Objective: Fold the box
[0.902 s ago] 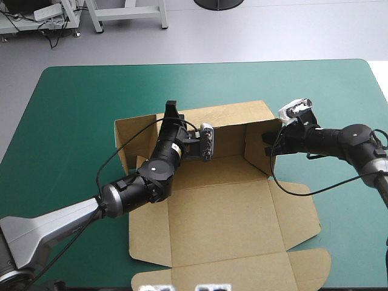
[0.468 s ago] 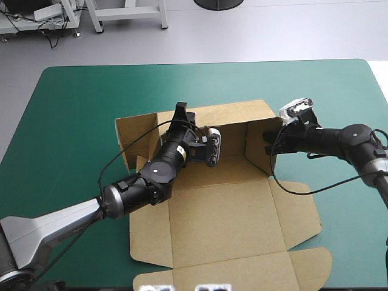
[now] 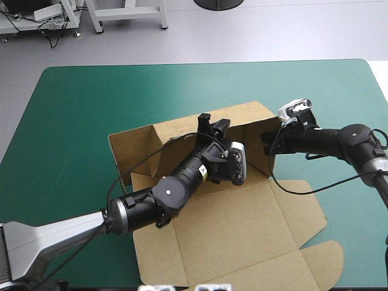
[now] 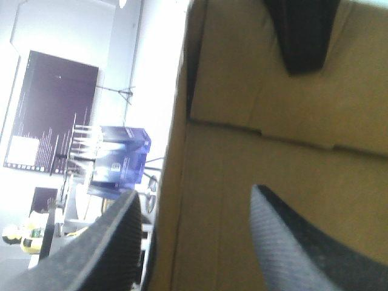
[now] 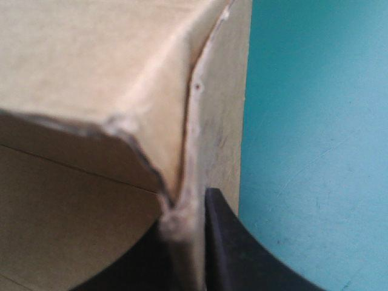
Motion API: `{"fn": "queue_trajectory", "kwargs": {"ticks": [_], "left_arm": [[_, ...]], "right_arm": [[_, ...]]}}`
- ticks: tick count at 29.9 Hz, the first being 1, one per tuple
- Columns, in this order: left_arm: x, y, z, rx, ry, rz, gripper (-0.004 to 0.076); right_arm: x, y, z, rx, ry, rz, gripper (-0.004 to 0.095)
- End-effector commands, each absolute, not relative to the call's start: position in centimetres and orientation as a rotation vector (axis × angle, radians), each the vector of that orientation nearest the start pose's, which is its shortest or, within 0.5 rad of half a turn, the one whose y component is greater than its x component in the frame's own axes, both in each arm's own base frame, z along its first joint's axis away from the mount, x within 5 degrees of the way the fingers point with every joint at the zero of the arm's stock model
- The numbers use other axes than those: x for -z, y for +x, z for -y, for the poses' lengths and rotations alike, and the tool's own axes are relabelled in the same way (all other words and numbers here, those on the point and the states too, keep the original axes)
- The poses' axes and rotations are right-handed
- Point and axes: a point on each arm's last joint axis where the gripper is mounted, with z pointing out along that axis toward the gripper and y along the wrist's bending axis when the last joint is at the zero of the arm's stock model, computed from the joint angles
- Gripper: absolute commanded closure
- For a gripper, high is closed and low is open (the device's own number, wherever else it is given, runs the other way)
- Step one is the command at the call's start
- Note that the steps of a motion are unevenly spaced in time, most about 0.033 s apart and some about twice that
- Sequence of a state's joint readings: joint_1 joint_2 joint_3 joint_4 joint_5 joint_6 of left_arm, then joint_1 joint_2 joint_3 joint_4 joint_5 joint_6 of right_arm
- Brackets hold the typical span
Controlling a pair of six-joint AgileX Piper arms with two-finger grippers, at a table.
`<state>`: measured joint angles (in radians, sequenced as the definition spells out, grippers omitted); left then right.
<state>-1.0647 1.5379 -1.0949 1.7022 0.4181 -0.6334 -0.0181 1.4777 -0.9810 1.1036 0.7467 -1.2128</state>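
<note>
Teal-green cover is spread over the whole desk (image 3: 73,121), and grey floor is seen beyond its far edge. At the middle of the desk a cut sheet of brown board, the box (image 3: 230,236), is laid with its long axis running from the far side toward the near edge, turned slightly to the right. Its flat lid is pointed at the near edge, while the far wall and the right wall are raised. The left pincer (image 3: 212,123) is held wide. Its black fingers (image 4: 103,248) are set astride the top edge of the far wall, one outside and one inside, and the board is not pressed. The right pincer (image 3: 268,142) is all but closed, and an edge of the right wall is clamped between its fingers (image 5: 227,242).
</note>
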Motion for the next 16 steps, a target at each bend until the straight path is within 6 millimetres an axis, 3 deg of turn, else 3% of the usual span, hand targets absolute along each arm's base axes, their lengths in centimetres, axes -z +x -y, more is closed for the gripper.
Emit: {"fn": "queue_trajectory", "kwargs": {"ticks": [1, 6, 9, 12, 16], "left_arm": [[-36.3, 17.7, 29.3, -0.377, 1.320, -1.029, 0.0339], [-39.7, 15.2, 28.9, -0.372, 1.169, -1.015, 0.0402], [-42.9, 14.9, 27.4, -0.360, 1.055, -1.014, 0.0542], [-45.9, 15.0, 25.7, -0.324, 0.943, -1.030, 0.0735], [-49.8, 15.8, 22.8, -0.182, 0.789, -1.130, 0.0710]], "right_arm": [[-29.3, 29.8, -5.7, -0.726, -0.535, -2.138, 0.0906], [-29.3, 29.7, -5.7, -0.745, -0.522, -2.148, 0.0906], [-29.3, 29.6, -5.8, -0.757, -0.524, -2.151, 0.0906], [-29.3, 29.5, -5.9, -0.778, -0.530, -2.156, 0.0906], [-29.3, 29.3, -6.0, -0.807, -0.532, -2.164, 0.0906]]}}
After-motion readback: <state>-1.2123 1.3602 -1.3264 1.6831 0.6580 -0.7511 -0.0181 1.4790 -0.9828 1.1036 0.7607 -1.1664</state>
